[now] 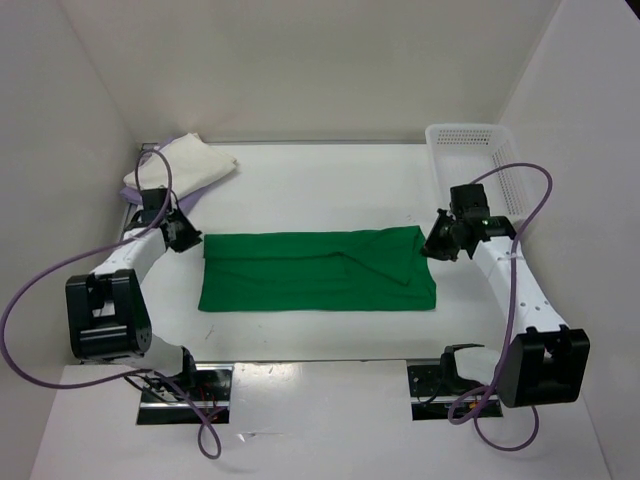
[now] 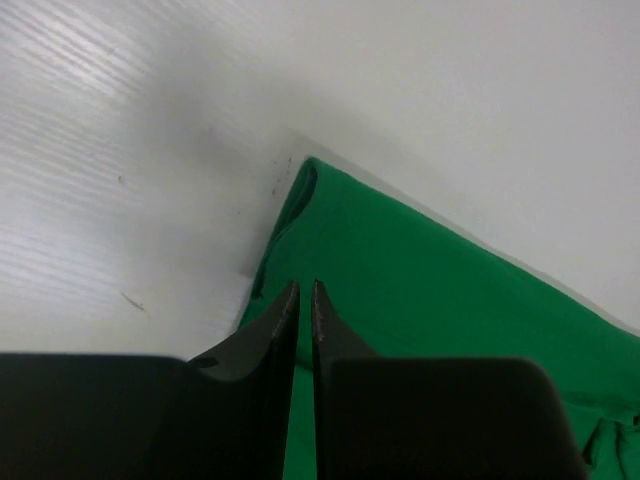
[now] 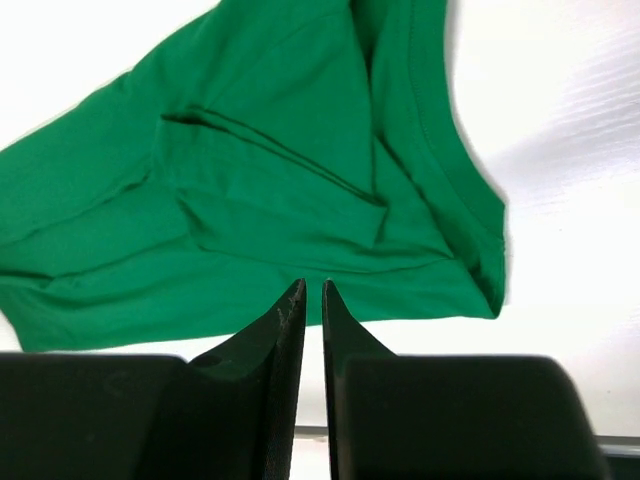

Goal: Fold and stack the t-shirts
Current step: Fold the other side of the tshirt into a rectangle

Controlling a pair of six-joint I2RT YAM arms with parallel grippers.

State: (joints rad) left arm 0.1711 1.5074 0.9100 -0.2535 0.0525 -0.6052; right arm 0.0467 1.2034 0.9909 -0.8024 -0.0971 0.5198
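The bright green t-shirt lies folded into a long band across the middle of the table. Its left end shows in the left wrist view and its collar end in the right wrist view. A folded white t-shirt sits at the back left on a lavender one, of which only an edge shows. My left gripper is shut and empty just over the green shirt's left edge. My right gripper is shut and empty just off the shirt's right end.
A white plastic mesh basket stands at the back right, close behind my right arm. White walls enclose the table on the left, back and right. Purple cables loop beside both arms.
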